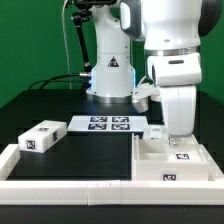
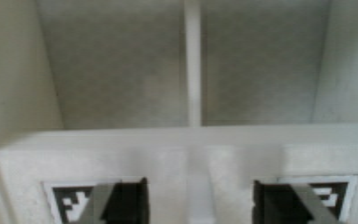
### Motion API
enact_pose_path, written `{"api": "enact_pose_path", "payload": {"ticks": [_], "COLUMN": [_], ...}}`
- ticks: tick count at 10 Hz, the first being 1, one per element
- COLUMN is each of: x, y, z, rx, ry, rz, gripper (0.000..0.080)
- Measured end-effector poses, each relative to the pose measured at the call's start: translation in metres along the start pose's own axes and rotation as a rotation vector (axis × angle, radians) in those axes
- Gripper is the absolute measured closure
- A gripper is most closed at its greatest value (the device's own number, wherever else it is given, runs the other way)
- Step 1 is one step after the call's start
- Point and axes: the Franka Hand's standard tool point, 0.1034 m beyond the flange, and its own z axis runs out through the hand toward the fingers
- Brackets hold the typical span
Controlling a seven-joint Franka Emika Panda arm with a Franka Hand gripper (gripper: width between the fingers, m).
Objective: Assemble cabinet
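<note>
The cabinet's open white box body [image 1: 170, 165] stands at the exterior view's lower right, with tags on its front. My gripper [image 1: 178, 136] hangs straight down over the body's back part, close to it. In the wrist view the gripper [image 2: 201, 203] is open. Its two dark fingers [image 2: 119, 203] stand apart over a white tagged wall [image 2: 201, 160] of the body, which spans wider than the gap. Past that wall I see the body's grey inside [image 2: 194, 70] with a thin white divider. A smaller white tagged block [image 1: 41, 137] lies at the exterior view's left, far from the gripper.
The marker board [image 1: 108, 124] lies flat mid-table in front of the arm's base [image 1: 108, 75]. Low white border rails [image 1: 60, 186] run along the front and the left edge. The table top is black.
</note>
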Motion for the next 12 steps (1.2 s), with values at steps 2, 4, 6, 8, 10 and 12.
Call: {"api": "enact_pose_path", "payload": {"ticks": [2,4,6,8,10,12], "x": [-0.002,-0.004,-0.004,-0.008,-0.008,-0.008], "y": [-0.017,-0.046,-0.093,-0.109,-0.109,-0.110], "z": [-0.015,-0.032,-0.027,-0.020,-0.019,-0.018], "rx": [-0.028,-0.081,-0.104,-0.097,-0.096,-0.097], "ry": [-0.008,-0.009,0.001,0.003,0.003,0.005], "rz": [0.061,0.119,0.206,0.213,0.213,0.220], "gripper": [0.0246,0.0020,0.0004,0.0002,0.0002,0.0002]}}
